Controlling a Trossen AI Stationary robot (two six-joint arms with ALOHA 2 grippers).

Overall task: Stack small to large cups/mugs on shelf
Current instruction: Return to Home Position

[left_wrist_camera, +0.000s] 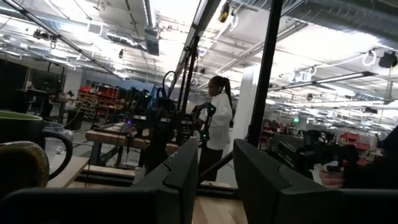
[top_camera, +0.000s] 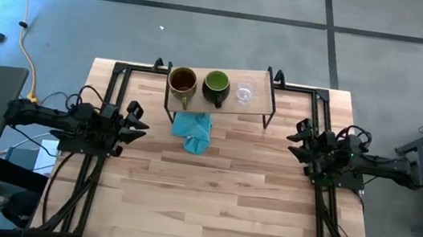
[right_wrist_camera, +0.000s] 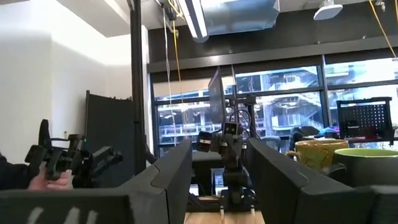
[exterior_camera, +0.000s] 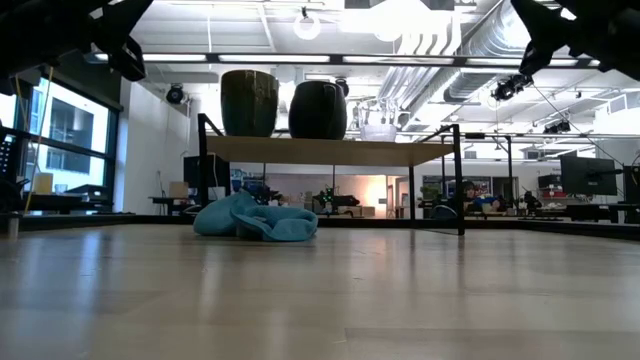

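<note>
the left gripper (top_camera: 137,121) hovers over the left edge of the table (top_camera: 225,201), its two dark fingers spread apart with nothing between them. the right gripper (top_camera: 299,141) mirrors it at the right edge, likewise parted and empty. both sit well apart from the shelf (top_camera: 227,108). each wrist view shows blocky, matte black fingers (left_wrist_camera: 181,171) framing an open gap, on the right arm's fingers (right_wrist_camera: 168,177) as well.

the shelf is a light-wood board on thin black metal legs at the table's far side. three vessels stand on it in a row, left to right from above. first comes the brown mug (top_camera: 182,81), the widest, then the green-lined mug (top_camera: 216,83), dark outside, then the small clear glass cup (top_camera: 246,90).

the low view adds what the overhead hides. the two mugs have rounded, barrel-like profiles and a sliver of light between them. the glass cup seems to stand apart from them, though it nearly dissolves into the bright ceiling behind.

a crumpled teal cloth (top_camera: 194,128) lies on the planks just in front of the shelf's left half. only the left wrist view catches a person (left_wrist_camera: 217,121) in a white top in the room beyond.
</note>
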